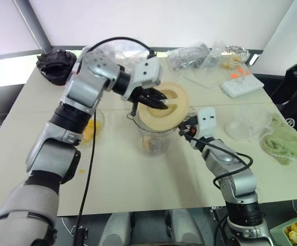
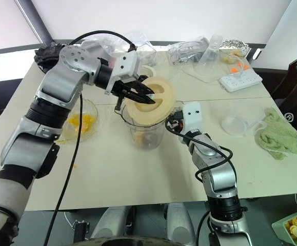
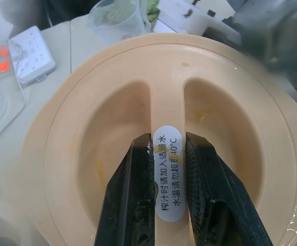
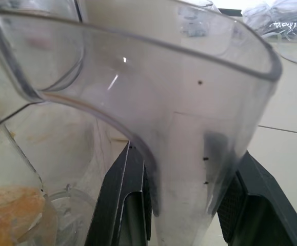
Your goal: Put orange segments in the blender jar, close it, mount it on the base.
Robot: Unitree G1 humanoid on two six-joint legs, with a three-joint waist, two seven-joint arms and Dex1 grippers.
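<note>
A: Where is the blender jar (image 2: 147, 134)?

B: It stands upright near the middle of the cream table (image 2: 138, 179). Orange segments (image 2: 146, 140) lie in its lower part; the right wrist view shows one through the clear wall.

A: And the lid?

B: The round cream-yellow lid (image 2: 151, 105) is tilted over the jar's mouth, its lower edge at the rim. Whether it is seated, I cannot tell. The left gripper (image 2: 147, 97) holds it: in the left wrist view the two black fingers (image 3: 130, 200) pinch the raised centre ridge, which carries a white label with printed characters.

A: The right gripper?

B: The right gripper (image 2: 175, 124) sits at the jar's side. In the right wrist view its fingers (image 4: 125, 202) are spread to either side of the jar's clear handle (image 4: 210, 148) and close against it.

A: What else is on the table?

B: A shallow clear dish (image 2: 81, 120) with more orange pieces sits on the robot's left, just beside the jar. A crumpled black plastic bag lies at the far left corner. On the right are a green cloth (image 2: 281, 134), a small clear container (image 2: 235, 124), a white power strip (image 2: 239, 80) and clear plastic bags (image 2: 192, 51).

A: The base?

B: I cannot pick it out.
</note>
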